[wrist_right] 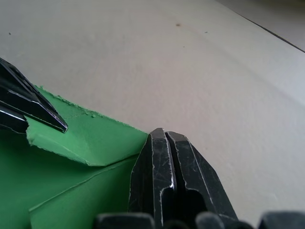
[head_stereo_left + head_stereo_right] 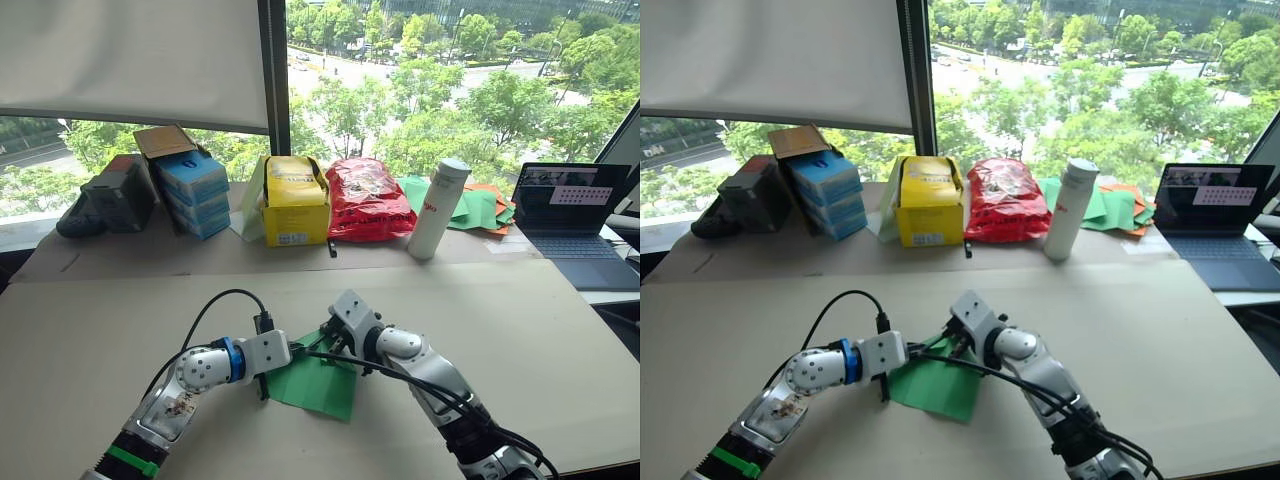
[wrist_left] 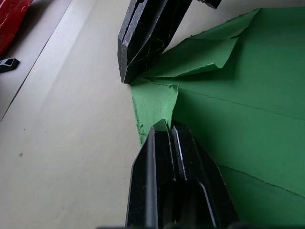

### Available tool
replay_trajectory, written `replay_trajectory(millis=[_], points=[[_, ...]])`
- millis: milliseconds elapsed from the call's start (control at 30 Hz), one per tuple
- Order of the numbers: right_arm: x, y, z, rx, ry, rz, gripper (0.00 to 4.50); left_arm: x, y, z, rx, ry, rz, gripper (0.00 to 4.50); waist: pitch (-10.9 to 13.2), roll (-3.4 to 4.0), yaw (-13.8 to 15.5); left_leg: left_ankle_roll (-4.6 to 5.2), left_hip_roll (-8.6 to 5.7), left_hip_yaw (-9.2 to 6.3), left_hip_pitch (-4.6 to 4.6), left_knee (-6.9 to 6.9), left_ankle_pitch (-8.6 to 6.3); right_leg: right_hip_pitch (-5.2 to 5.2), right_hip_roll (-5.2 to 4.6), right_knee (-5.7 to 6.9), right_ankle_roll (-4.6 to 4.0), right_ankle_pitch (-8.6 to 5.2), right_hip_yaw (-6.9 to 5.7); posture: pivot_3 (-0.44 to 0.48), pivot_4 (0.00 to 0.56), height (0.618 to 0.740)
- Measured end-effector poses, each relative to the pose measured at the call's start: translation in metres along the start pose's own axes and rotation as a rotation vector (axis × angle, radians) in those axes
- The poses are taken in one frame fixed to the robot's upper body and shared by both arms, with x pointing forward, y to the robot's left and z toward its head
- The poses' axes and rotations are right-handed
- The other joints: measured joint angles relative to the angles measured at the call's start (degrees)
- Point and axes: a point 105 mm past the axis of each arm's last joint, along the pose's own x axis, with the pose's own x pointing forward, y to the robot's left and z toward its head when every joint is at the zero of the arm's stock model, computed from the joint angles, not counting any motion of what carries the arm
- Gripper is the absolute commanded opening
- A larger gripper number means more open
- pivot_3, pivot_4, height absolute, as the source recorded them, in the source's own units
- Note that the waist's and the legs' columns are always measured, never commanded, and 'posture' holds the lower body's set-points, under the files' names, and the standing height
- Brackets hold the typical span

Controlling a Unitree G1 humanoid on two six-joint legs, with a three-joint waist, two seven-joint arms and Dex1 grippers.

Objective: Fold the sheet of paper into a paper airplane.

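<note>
Both wrist views show jaws pressed together, left gripper (image 3: 164,128) and right gripper (image 1: 162,134) tips meeting the sheet of paper (image 2: 318,383).

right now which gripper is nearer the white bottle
Right. The right gripper works the green sheet's far edge, on the white bottle's side; the left gripper is slightly farther.
</note>
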Motion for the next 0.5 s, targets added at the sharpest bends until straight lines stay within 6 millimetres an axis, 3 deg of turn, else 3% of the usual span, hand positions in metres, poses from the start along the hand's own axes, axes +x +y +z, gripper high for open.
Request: replay_trajectory(millis=[233,400,500], points=[[0.000,0.002,0.000,-0.012,0.004,0.001,0.00,-0.011,0.006,0.002,-0.088,0.026,-0.027,2.76,0.0,-0.02,-0.2,0.00,0.01,0.00,-0.02,0.00,0.00,-0.01,0.04,-0.02,0.00,0.00,0.00,0.000,0.150,0.740],[0.001,0.001,-0.001,-0.013,0.007,-0.002,0.00,-0.030,0.008,0.001,-0.212,0.061,-0.117,2.76,0.0,-0.02,-0.2,0.00,0.01,0.00,-0.02,0.01,0.00,-0.02,0.13,-0.01,0.02,-0.01,0.00,0.000,0.150,0.740],[0.001,0.001,-0.002,-0.008,0.010,-0.005,0.00,-0.035,0.022,0.011,-0.332,0.015,-0.122,2.76,0.0,-0.03,-0.1,-0.02,0.01,-0.02,-0.03,0.04,0.01,0.00,0.18,0.00,0.02,-0.02,0.00,0.000,0.150,0.740]])
